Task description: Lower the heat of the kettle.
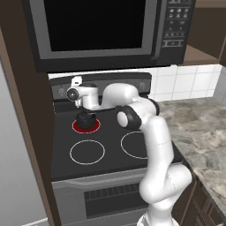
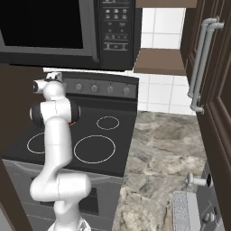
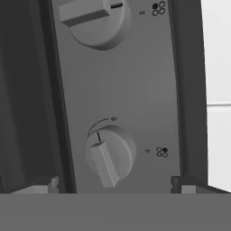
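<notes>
The small black kettle (image 1: 86, 119) sits on the glowing red back-left burner (image 1: 86, 126) of the stove. My gripper (image 1: 76, 84) is above and behind it, up against the stove's back control panel (image 3: 135, 90). In the hand view the gripper (image 3: 113, 187) is open, with one dark fingertip (image 3: 43, 185) on each side of a grey round knob (image 3: 109, 153). That knob's bar is tilted off its mark, and I cannot tell whether the fingertips touch it. A second knob (image 3: 94, 18) sits further along the panel. In the right base view the arm (image 2: 52, 113) hides the kettle.
A black microwave (image 1: 97, 26) hangs low over the stove, close above the hand. Unlit burner rings (image 1: 87, 152) mark the cooktop's front. A row of knobs (image 2: 94, 88) runs along the back panel. Stone counter (image 1: 198, 128) lies right, dark cabinet side (image 1: 22, 132) left.
</notes>
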### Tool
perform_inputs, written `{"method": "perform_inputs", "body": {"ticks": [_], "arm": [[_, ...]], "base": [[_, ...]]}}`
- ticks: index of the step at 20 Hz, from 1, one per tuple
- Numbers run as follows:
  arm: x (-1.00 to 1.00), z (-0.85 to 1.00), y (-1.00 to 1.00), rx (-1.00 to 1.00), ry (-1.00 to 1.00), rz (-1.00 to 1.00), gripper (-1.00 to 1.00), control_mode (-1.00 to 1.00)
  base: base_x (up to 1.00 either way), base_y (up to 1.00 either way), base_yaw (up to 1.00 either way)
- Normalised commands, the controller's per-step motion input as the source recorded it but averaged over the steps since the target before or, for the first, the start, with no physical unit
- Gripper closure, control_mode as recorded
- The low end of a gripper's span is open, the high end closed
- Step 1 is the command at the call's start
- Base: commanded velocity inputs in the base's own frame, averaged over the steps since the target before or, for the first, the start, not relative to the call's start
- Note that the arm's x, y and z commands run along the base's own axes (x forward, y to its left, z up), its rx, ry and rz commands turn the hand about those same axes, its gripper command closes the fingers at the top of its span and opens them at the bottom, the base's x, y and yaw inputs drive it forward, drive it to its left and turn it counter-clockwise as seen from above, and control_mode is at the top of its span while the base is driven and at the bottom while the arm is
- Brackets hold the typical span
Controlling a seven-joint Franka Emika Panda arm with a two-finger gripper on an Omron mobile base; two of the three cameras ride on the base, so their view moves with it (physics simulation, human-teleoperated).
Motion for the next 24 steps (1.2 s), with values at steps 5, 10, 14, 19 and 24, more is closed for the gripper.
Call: {"method": "perform_inputs", "body": {"ticks": [5, 10, 14, 19, 24], "arm": [[0.1, -0.04, 0.0, 0.0, 0.0, 0.0, -1.0, -1.0], [0.1, -0.07, 0.03, 0.0, 0.0, 0.0, -1.0, -1.0], [0.11, -0.05, 0.05, 0.0, 0.0, 0.0, -1.0, -1.0], [0.12, -0.04, 0.04, 0.0, 0.0, 0.0, -1.0, -1.0], [0.13, -0.04, 0.02, 0.0, 0.0, 0.0, -1.0, -1.0]], "base": [[0.0, 0.0, 0.0], [0.0, 0.0, 0.0], [0.0, 0.0, 0.0], [0.0, 0.0, 0.0], [0.0, 0.0, 0.0]]}}
